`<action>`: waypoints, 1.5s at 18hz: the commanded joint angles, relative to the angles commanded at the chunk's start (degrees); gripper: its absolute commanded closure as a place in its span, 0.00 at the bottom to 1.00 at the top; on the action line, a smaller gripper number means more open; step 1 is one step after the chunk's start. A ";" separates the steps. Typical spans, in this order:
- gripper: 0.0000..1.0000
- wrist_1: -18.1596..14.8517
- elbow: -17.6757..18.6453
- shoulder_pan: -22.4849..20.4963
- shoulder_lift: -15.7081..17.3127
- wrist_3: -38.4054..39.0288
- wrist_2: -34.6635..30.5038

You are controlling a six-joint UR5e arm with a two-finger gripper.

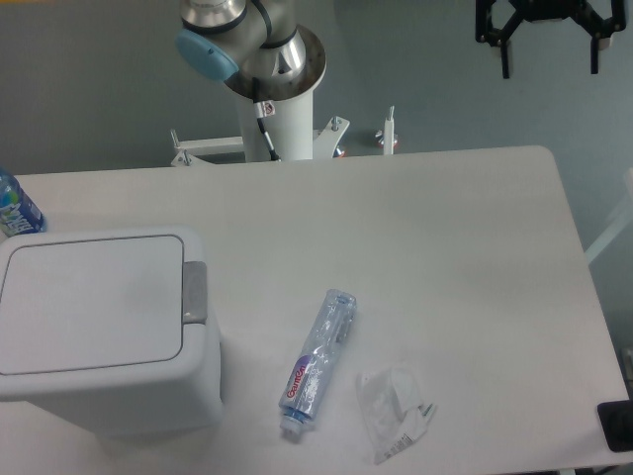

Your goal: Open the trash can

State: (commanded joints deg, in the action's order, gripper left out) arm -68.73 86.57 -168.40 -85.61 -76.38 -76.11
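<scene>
The trash can (pixel 99 327) is a large white boxy bin at the table's front left. Its flat white lid (pixel 91 302) lies closed, and a grey push-button tab (pixel 195 293) sits at its right edge. My gripper (pixel 550 49) hangs at the top right of the view, high above the table's far right corner and far from the bin. Its two black fingers (pixel 504 54) point down with a wide gap between them and nothing in it.
A crushed clear plastic bottle (pixel 317 361) lies right of the bin. A crumpled clear wrapper (pixel 396 411) lies near the front edge. A blue-labelled bottle (pixel 15 210) stands at the left edge behind the bin. The arm's base (pixel 272 89) stands behind the table.
</scene>
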 joint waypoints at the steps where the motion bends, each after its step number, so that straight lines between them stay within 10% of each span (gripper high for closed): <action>1: 0.00 0.00 0.00 0.00 0.00 0.00 0.00; 13: 0.00 -0.09 1.40 0.35 0.61 0.17 0.09; 27: 0.00 7.82 1.32 18.09 -2.81 51.65 0.79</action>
State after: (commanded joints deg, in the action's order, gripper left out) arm -60.91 87.89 -150.31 -88.41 -24.72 -75.32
